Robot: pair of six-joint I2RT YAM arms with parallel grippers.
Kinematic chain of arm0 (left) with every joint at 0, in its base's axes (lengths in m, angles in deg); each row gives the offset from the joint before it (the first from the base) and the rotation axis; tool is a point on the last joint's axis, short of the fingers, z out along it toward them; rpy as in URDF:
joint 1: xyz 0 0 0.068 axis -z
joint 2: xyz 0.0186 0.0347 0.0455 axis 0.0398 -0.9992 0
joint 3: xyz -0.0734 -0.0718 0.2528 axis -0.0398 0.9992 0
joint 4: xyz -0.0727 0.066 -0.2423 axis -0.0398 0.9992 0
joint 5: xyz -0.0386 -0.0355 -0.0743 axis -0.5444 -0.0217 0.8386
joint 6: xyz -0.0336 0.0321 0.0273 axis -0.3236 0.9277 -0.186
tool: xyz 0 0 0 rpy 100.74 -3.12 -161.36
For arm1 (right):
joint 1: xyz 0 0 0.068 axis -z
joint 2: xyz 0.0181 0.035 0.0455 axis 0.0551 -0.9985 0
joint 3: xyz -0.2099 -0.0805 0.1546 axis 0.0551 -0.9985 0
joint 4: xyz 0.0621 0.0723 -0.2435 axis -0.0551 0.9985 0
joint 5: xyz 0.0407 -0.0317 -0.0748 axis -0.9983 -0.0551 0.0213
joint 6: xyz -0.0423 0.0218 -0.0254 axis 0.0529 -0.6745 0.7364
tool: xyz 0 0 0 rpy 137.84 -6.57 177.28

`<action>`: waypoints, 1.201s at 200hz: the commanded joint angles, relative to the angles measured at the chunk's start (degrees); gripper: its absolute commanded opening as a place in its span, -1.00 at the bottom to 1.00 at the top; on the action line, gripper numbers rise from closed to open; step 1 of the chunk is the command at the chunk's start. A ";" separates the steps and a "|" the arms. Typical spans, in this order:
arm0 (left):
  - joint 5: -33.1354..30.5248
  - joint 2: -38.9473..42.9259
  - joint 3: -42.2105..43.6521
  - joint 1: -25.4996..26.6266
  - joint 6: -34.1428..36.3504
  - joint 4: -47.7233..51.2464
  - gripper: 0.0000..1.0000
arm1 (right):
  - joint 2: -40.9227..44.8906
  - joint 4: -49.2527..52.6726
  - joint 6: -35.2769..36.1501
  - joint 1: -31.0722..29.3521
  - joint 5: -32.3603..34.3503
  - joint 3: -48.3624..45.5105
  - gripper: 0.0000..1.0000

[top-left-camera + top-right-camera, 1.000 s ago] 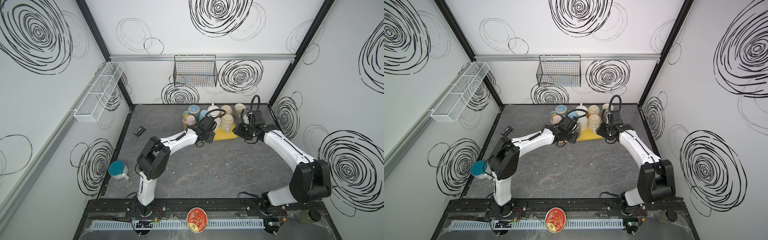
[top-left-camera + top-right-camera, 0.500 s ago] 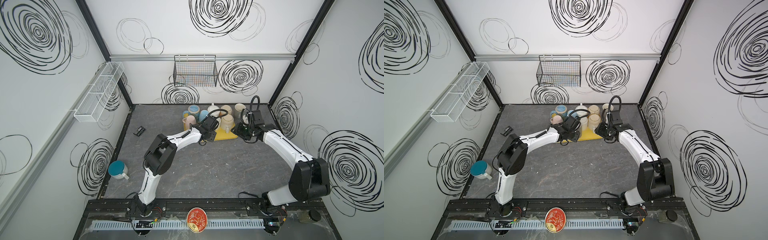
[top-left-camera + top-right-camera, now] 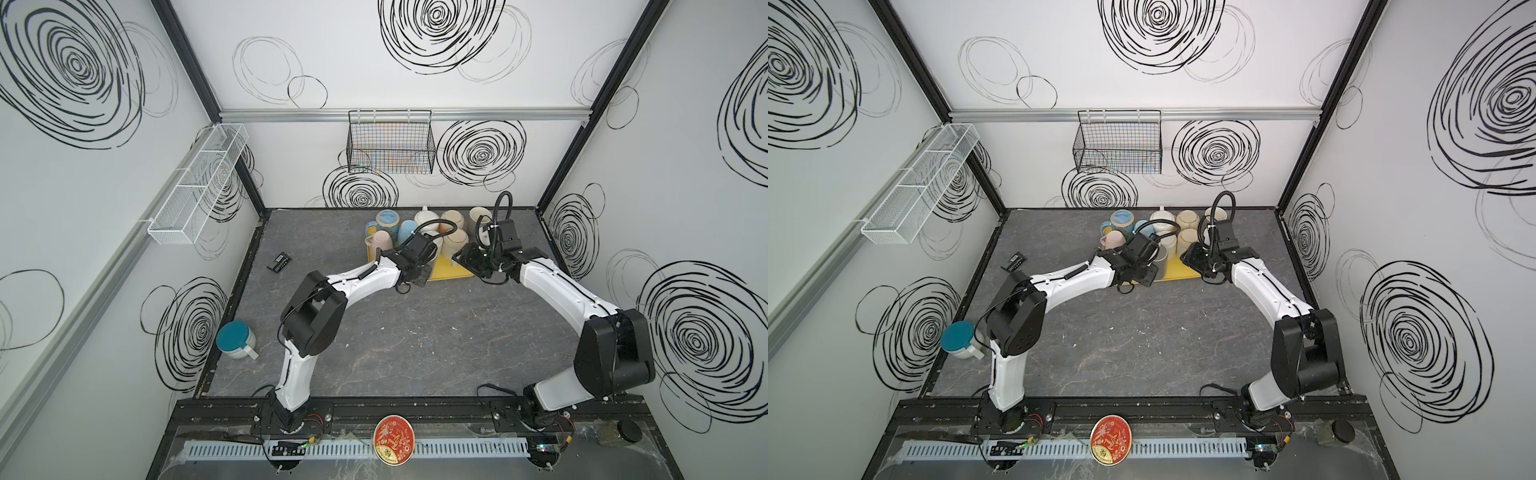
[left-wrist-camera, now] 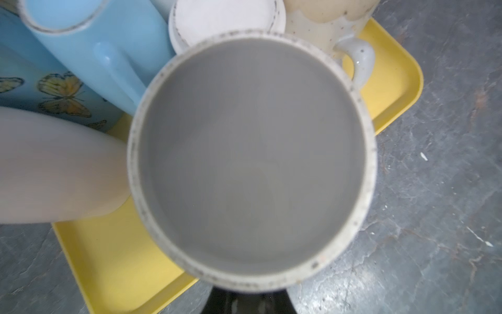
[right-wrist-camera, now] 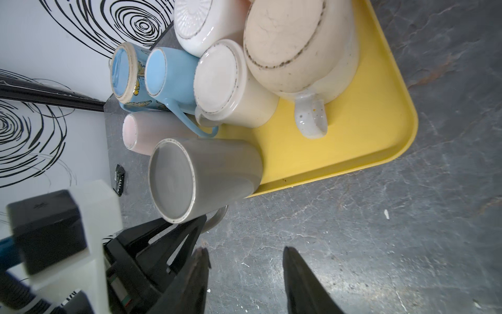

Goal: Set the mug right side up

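Grey mug (image 5: 206, 168): smooth glazed ceramic cylinder, pale speckled foot ring, flat base up, inverted at middle of yellow tray's front edge. Tray: matte plastic, rounded lip. Left pincer (image 5: 190, 231) clamped together on mug's loop handle. Right pincer (image 5: 244, 271) jaws apart, over veined dark-grey worktop (image 5: 380, 231), just beside tray.

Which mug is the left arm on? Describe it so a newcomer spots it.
Find the yellow tray at the back of the grey tabletop. Near the middle of its front edge is the grey mug, base up, the left gripper closed at its handle. It is the only grey one beside the light blue mug, pink mug and cream mug.
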 commanded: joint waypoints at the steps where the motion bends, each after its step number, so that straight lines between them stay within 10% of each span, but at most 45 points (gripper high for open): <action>1: 1.81 9.39 2.37 -1.15 -2.21 -7.72 -1.00 | 0.15 -3.17 -2.39 -0.71 -1.76 1.34 -0.03; 114: 25.06 41.67 29.23 -19.94 -27.79 -36.85 -1.00 | -4.33 -17.39 -6.99 -5.53 -11.91 14.03 -0.06; 240: 34.68 43.12 35.34 -27.26 -56.71 -74.01 -1.00 | -11.12 -38.06 -11.79 -14.10 -28.54 20.49 -0.05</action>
